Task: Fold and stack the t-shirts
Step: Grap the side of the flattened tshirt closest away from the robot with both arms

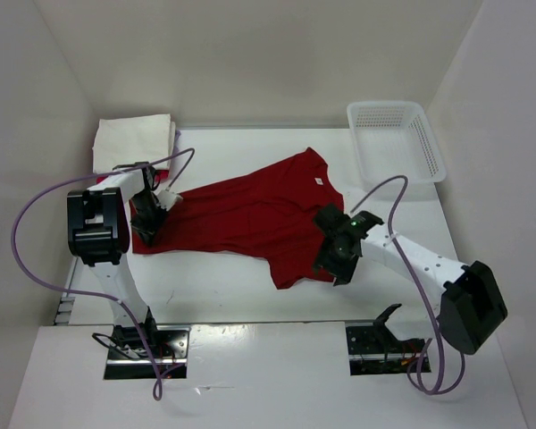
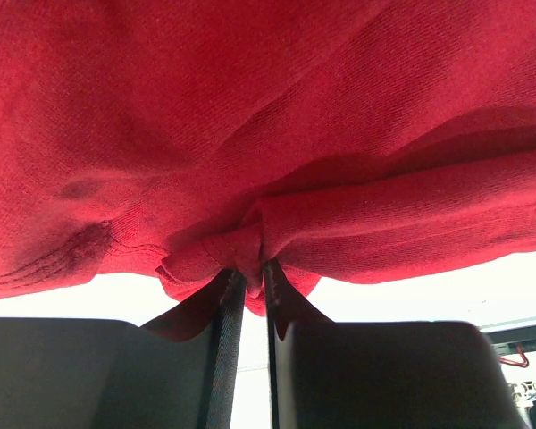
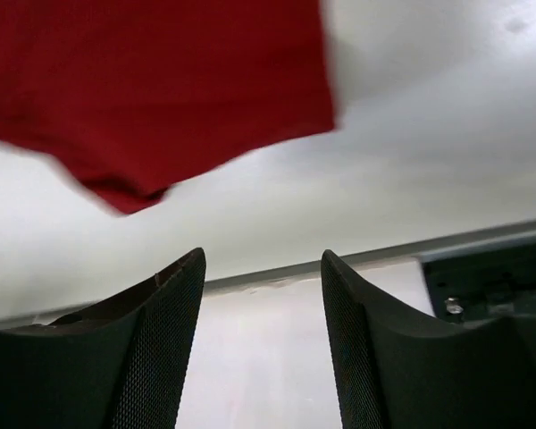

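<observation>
Surroundings: white surface [image 1: 250,286], boxed in by pale walls on three sides.
Far right corner: white lattice basket [image 1: 397,138], well apart from the cloth and from both arms.
Far left corner: folded cream white t-shirt [image 1: 132,141] on top of a stack. A sliver of red cloth [image 1: 96,141] shows at its near edge, and I cannot tell what else lies under it.
Cables: a purple cable [image 1: 174,165] loops off my left arm over the near edge of that stack. Another arcs above my right arm, short of the basket.
Task thing: dark red t-shirt [image 1: 250,210] lying spread across the middle of the surface, collar toward the far right, hem toward the left, one sleeve pointing at the near edge.
In the way: nothing lies on the red shirt. The folded stack sits just beyond my left wrist.
Left fingers [image 1: 147,228]: at the shirt's left end, pressed almost together on a bunched fold of red cloth. In the left wrist view the fabric drapes wide above them.
Right fingers [image 1: 333,264]: just beside the near sleeve, on its right. They are spread with nothing between them, touching no cloth. In the right wrist view a corner of red lies ahead, with bare surface in between.
</observation>
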Controlling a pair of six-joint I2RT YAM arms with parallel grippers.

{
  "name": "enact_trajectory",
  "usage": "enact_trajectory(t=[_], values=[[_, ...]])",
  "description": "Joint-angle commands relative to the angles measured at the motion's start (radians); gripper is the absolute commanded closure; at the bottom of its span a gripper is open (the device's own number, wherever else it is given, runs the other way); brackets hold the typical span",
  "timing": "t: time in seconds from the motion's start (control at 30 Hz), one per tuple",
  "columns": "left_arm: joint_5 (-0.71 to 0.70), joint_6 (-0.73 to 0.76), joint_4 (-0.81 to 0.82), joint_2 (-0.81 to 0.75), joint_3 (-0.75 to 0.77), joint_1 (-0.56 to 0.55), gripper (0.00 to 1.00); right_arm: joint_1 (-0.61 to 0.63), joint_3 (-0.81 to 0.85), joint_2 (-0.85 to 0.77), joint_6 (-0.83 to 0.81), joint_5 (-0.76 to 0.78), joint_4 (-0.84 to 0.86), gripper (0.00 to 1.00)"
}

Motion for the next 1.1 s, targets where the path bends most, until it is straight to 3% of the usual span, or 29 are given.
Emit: enact_trajectory(t=[0.0,0.13,0.37,0.5,0.53,0.63,0.87,1.07], values=[[0.022,0.022,-0.022,-0.001,-0.015,0.011,0.8,-0.037,-0.097,-0.032,0.143,0.049,0.021,0.4],[0.031,0.031,-0.022,-0.001,-0.04,0.011,0.8,-0.124,-0.126,-0.023,0.116,0.073,0.096,0.35],[0.031,0.031,-0.013,-0.001,-0.049,0.011,0.8,-0.146,-0.117,0.181,0.025,0.004,0.265,0.33],[0.031,0.031,-0.013,-0.01,-0.058,0.011,0.8,-0.146,-0.106,0.252,-0.013,-0.019,0.274,0.52],[0.031,0.031,-0.013,-0.019,-0.058,0.011,0.8,-0.146,-0.106,0.252,-0.013,-0.019,0.283,0.69],[0.031,0.031,-0.022,-0.03,-0.069,0.011,0.8,-0.166,-0.115,0.232,-0.033,-0.029,0.265,1.0],[-0.008,0.04,-0.076,-0.147,-0.104,0.029,0.81,-0.2,-0.007,-0.071,-0.024,0.059,-0.025,1.0],[-0.028,0.04,-0.127,-0.232,-0.104,0.029,0.75,-0.223,0.04,-0.127,-0.093,-0.019,-0.116,1.0]])
